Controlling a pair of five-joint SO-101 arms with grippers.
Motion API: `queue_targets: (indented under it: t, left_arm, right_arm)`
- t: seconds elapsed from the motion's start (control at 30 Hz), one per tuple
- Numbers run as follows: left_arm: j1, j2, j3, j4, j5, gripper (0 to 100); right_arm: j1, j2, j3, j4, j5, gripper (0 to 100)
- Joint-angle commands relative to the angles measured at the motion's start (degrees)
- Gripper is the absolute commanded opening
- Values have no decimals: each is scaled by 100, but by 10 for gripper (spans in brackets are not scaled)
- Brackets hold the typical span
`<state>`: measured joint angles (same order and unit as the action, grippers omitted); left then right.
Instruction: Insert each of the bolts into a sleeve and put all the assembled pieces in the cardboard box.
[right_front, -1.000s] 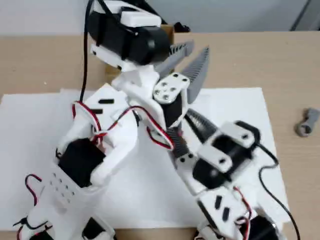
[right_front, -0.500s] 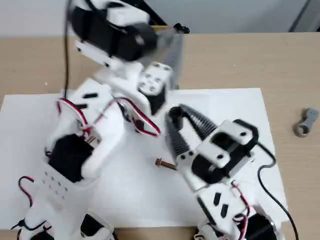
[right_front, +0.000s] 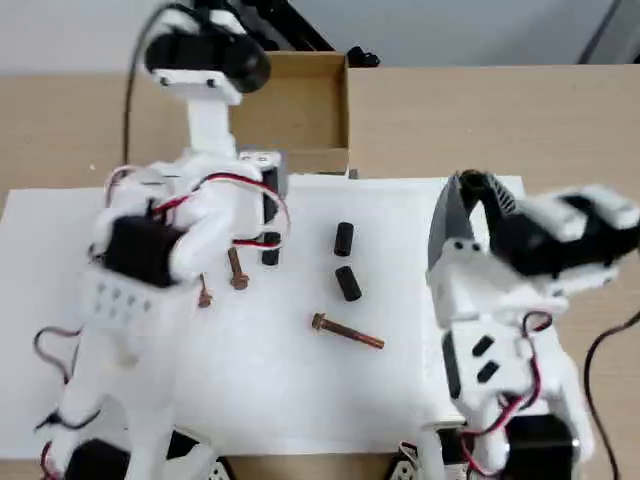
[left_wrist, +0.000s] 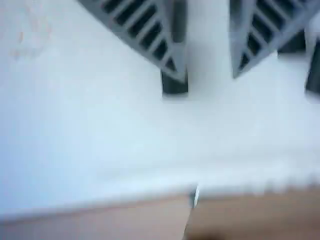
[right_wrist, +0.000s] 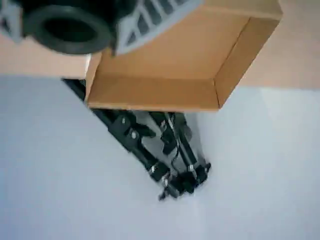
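Note:
Three black sleeves lie on the white paper (right_front: 300, 400): one (right_front: 343, 238) mid-sheet, one (right_front: 348, 283) just below it, one (right_front: 270, 250) by the left arm. A long bolt (right_front: 347, 331) lies in the middle, with two short bolts (right_front: 237, 268) (right_front: 204, 292) to its left. My left gripper (left_wrist: 207, 75) points down at the paper, open, one fingertip (left_wrist: 175, 75) over a sleeve (left_wrist: 175, 86). My right gripper (right_front: 458, 182) is raised at the sheet's right side, fingers gripping a black sleeve, aimed toward the cardboard box (right_wrist: 165, 65).
The open cardboard box (right_front: 300, 100) stands on the wooden table beyond the paper's far edge. A black stand (right_wrist: 170, 150) rises behind it. The paper's edge and bare wood (left_wrist: 100, 220) lie close to the left gripper. Both arm bases sit at the near edge.
The arms, crossed over the paper's centre a second ago, have drawn apart. The left swung leftward and lowered its gripper; the right swung to the right and lifted. Bolts and sleeves came into sight.

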<state>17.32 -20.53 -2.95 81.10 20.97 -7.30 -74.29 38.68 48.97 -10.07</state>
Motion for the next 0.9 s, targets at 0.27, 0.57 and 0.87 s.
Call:
queue_targets:
  t: [0.27,0.57,0.87]
  left_arm:
    - [668,1380,-224,1231,1512,142]
    - [1723,2462,-101,1952,-352,141]
    - [1723,2875,66,1943,-3903,141]
  right_arm:
    - [66,1938,-1829,778,-97,2]
    - [84,1938,-1609,910,-246,2]
    - [295,1938,-1609,936,-255,2]
